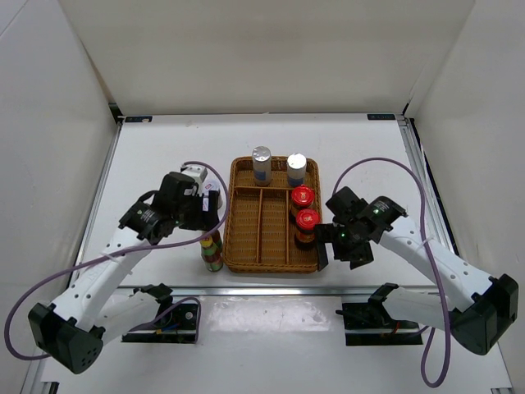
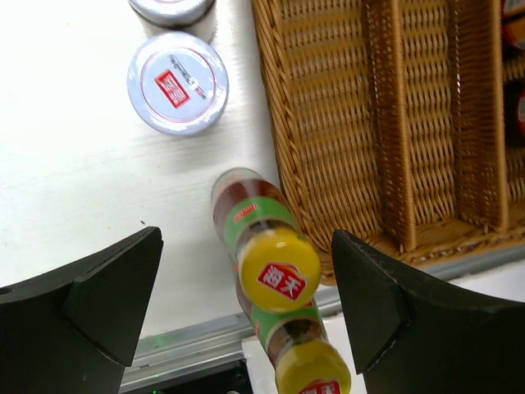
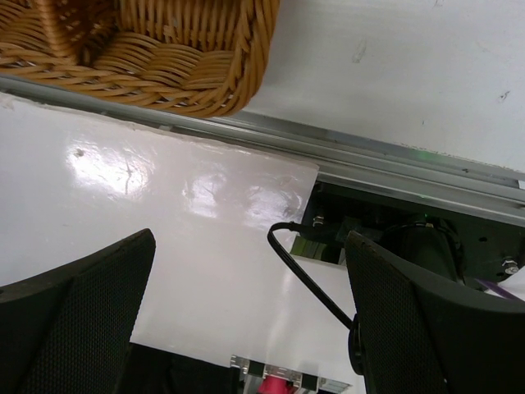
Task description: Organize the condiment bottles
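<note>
A brown wicker divided tray (image 1: 246, 215) sat at the middle of the overhead view on the white table (image 1: 164, 148). Two silver-capped cylinder bottles (image 1: 262, 164) stood side by side in its upper cross compartment. Two dark bottles with wide red caps (image 1: 303, 197) stood one below the other in the right-hand compartment. The two long middle compartments held nothing.

Two slim green bottles with yellow caps (image 1: 212, 250) stood upright on the table, touching each other, just beside the tray's lower left corner and outside it. Two grey-lidded jars (image 2: 177, 82) showed in the left wrist view, at its upper left. They stood on the table left of the tray wall, one cut off by the top edge.

The left gripper (image 2: 246, 246) hung above the green pair with its black fingers (image 2: 115, 287) spread wide. One yellow cap lay between them, with clear gaps on both sides, so nothing was clamped.

The right gripper (image 3: 250, 242) sat at the lower right of the tray in the overhead view, its jaws also wide apart and holding nothing. In its wrist view it faced the glossy white front edge. The tray's corner was at the upper left there, and a black cable (image 3: 303, 271) lay between the fingers.
</note>
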